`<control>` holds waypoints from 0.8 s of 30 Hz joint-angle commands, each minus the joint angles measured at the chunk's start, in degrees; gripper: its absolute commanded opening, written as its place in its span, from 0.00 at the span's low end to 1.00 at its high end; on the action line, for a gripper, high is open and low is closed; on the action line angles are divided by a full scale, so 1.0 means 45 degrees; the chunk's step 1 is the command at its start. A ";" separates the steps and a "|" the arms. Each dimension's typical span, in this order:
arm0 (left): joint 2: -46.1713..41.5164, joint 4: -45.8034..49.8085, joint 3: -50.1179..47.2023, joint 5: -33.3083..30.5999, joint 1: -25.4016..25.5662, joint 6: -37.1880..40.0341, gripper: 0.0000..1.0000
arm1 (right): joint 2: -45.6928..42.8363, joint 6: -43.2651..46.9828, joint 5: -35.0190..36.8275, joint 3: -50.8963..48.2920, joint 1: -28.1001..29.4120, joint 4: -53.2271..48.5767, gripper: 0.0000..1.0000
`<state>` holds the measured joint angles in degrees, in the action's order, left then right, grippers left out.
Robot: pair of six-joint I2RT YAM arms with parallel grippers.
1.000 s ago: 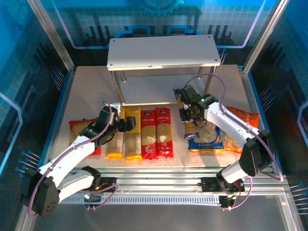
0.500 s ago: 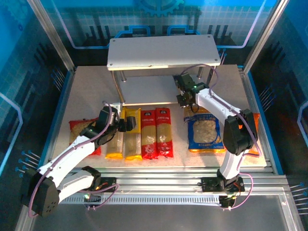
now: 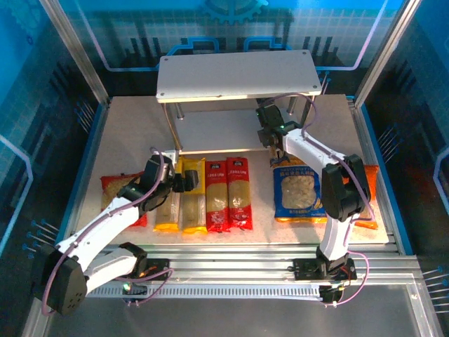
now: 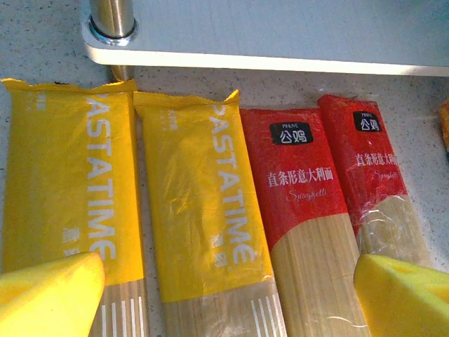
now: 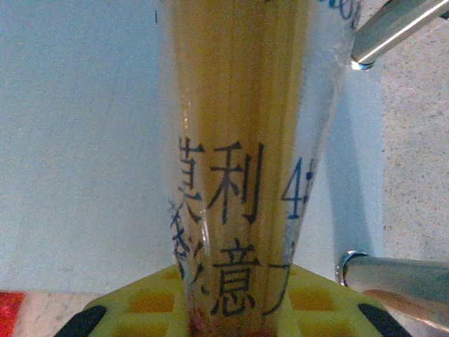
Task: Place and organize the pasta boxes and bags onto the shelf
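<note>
R gripper point(image 3: 272, 135) was clamped on a spaghetti pack point(image 5: 238, 140). The pack pointed to 12 o'clock over the lower board point(image 5: 77, 140) of the shelf point(image 3: 238, 76), w/ a metal leg point(image 5: 393, 31) close at its 2 o'clock. To do this well, imo: hold pack level, slide it deep toward 12, bias to 9 o'clock clear of the legs, lay it flat & parallel to board edge, then let go. L gripper point(image 4: 224, 302), fingers wide apart, hovered over the yellow packs point(image 4: 70, 175). Red packs point(image 4: 302, 189) lay at their 3 o'clock, all four on the table point(image 3: 126, 133), unshelved.
</note>
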<state>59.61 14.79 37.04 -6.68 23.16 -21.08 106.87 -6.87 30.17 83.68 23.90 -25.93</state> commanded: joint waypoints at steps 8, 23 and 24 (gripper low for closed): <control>0.0230 0.0210 0.0461 -0.0128 0.0108 -0.0066 0.92 | 0.0983 0.0223 0.1376 0.0801 -0.0396 0.3039 0.19; 0.0248 0.0305 0.0491 -0.0137 0.0108 -0.0011 0.92 | 0.2471 -0.0269 0.1107 0.1483 -0.0492 0.2642 0.39; 0.0248 0.0301 0.0481 -0.0137 0.0095 0.0004 0.92 | 0.2496 -0.0287 0.1107 0.1473 -0.0501 0.2612 0.44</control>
<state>60.71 14.79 37.45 -6.68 23.16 -21.06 117.43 -7.01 35.20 88.60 22.44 -16.78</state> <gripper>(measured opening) 0.918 0.406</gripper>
